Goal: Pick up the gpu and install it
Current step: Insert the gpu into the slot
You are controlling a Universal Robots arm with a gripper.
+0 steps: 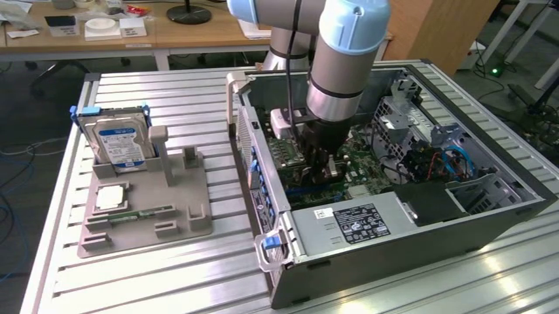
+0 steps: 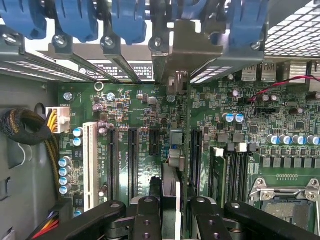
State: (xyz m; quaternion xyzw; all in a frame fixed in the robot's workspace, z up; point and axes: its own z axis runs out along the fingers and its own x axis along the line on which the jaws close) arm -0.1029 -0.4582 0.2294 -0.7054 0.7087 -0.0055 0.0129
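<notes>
Claw (image 2: 172, 216): clamped on gpu (image 2: 171, 187), card edge-on over motherboard (image 2: 125, 105) slots.
Room: tight; bracket end beside case (image 1: 410, 252) rear wall.

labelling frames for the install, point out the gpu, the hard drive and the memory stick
gpu (image 2: 195, 47): wrist view, on its metal end bracket
hard drive (image 1: 120, 145): exterior view, on its blue-white label
memory stick (image 1: 144, 214): exterior view, on its green board

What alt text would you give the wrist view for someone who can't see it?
The robot's jaws clamp the gpu edge-on over a green motherboard lined with black expansion slots. The card's silvery bracket reaches the rear openings of the case, beside a row of blue clips.
</notes>
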